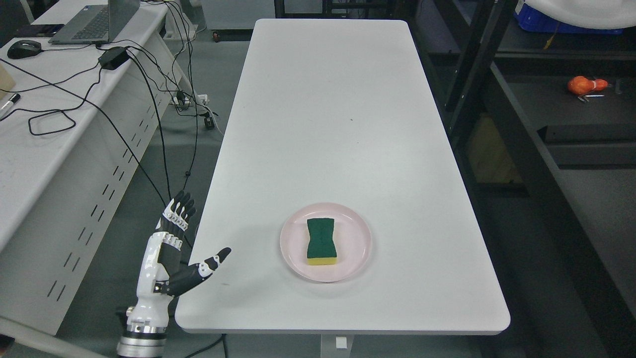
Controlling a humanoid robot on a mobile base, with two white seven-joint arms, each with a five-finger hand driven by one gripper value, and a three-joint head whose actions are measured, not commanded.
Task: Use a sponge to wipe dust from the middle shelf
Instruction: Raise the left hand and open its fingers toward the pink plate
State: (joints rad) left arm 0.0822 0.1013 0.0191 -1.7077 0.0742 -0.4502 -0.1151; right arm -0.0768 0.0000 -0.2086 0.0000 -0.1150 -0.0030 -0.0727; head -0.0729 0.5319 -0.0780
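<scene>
A sponge (321,241) with a green top and a yellow base lies on a pink plate (297,258) near the front of the white table (328,124). My left hand (175,246) is at the table's front left corner, beside the edge, left of the plate and apart from it. Its fingers are straight and spread, the thumb points toward the plate, and it holds nothing. My right hand is out of view.
A dark shelving rack (546,99) stands to the right of the table, with an orange object (585,85) on one shelf. To the left is a desk (44,149) with a laptop (94,20), a mouse (23,48) and hanging cables (149,99).
</scene>
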